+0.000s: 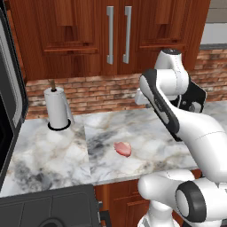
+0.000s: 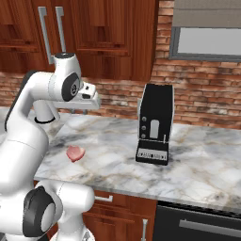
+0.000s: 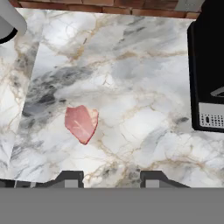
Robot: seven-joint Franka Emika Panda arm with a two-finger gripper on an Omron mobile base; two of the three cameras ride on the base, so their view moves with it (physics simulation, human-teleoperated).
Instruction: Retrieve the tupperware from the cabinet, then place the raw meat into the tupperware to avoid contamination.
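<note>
Near edge of the marble counter (image 1: 146,150): bare stone, with a seam running front to back left of the raw meat (image 1: 123,148). The meat, a flat pink-red slab, lies alone on the counter, nothing touching it. In the hand view it sits left of centre (image 3: 81,123), ahead of the left finger tip.

Gripper (image 3: 111,178): its two dark tips stand apart with clear marble between them, gripping nothing. In the left base view the hand is largely hidden behind the arm's own links, so the jaws cannot be read there; in the right base view the hand's white block (image 2: 87,101) hangs above the counter, fingers not resolvable.

Mid counter, right: black coffee machine (image 2: 154,124), upright. The right base view gives it whole; the hand view cuts it off at the right edge (image 3: 208,70); the left base view leaves it partly hidden behind the arm.

Far left: paper-towel roll (image 1: 57,108) on a dark base, standing by the brick backsplash (image 1: 102,95). The hand view catches only its corner (image 3: 9,22).

Farthest, above the backsplash: the cabinet (image 1: 88,35), reddish-brown, both doors closed, two vertical silver handles (image 1: 118,34) side by side. Its contents are hidden, so the tupperware's position cannot be told. Right base view adds a window (image 2: 207,40) with a blind at the far right.
</note>
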